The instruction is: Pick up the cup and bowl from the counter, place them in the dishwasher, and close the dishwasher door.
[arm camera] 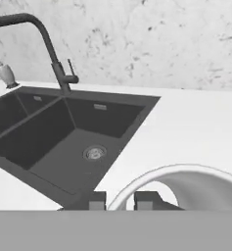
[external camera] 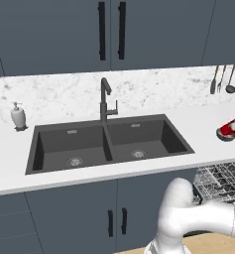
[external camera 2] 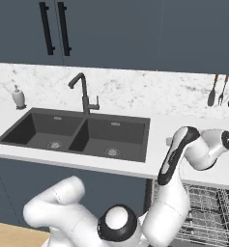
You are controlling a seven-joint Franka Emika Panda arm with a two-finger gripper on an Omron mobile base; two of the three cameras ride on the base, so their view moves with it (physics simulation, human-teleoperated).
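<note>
Two dark fingertips (arm camera: 144, 200) of your gripper (arm camera: 121, 201) straddle the bowl's (arm camera: 196, 186) pale metallic rim, still open around it above the smooth white counter (arm camera: 196, 127). Beyond it you see the sink (arm camera: 63, 137). Your left base view shows the red cup (external camera: 231, 127); the wire dishwasher (external camera 2: 207, 217) rack sits below.

text: none readable | labels: none on soap bottle (external camera: 18, 116) or dishwasher (external camera: 223, 181) | brands: none on faucet (external camera: 106, 100) | numbers, signs: none on cabinet doors (external camera: 64, 34)
</note>
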